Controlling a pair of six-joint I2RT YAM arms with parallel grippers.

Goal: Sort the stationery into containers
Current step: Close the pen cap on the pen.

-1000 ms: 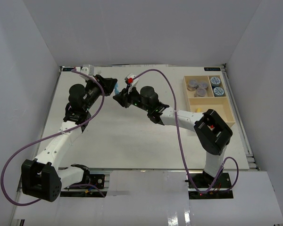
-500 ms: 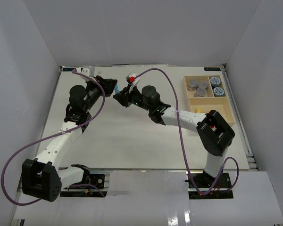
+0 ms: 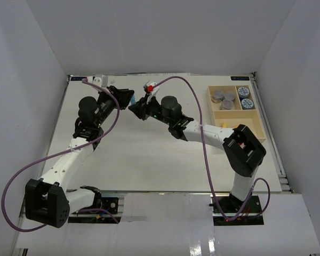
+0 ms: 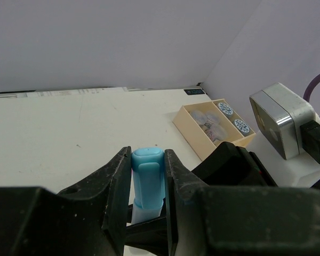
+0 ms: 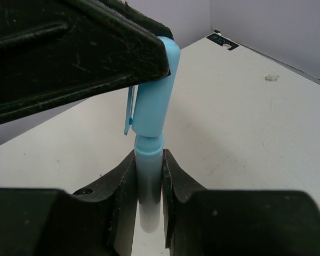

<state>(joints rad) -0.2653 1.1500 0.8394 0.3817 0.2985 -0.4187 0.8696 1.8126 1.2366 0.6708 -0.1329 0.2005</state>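
Note:
A pale blue marker (image 4: 148, 178) is held by both grippers above the far middle of the table. My left gripper (image 4: 148, 192) is shut on its capped end. My right gripper (image 5: 149, 189) is shut on its barrel (image 5: 149, 197); the cap (image 5: 154, 96) shows above it. In the top view the two grippers meet tip to tip, left (image 3: 126, 98) and right (image 3: 135, 108), and the marker (image 3: 132, 102) barely shows between them. The wooden tray (image 3: 260, 125) lies at the far right with grey rolls (image 3: 224, 98), patterned rolls (image 3: 245, 96) and a yellow piece (image 3: 224, 124) in it.
White walls close the table on three sides. Purple cables loop over both arms. The tray also shows in the left wrist view (image 4: 189, 128), with the right arm's camera housing (image 4: 280, 120) close on the right.
The right gripper has moved very slightly right and up, already with the left gripper at the marker. The left arm has barely moved.

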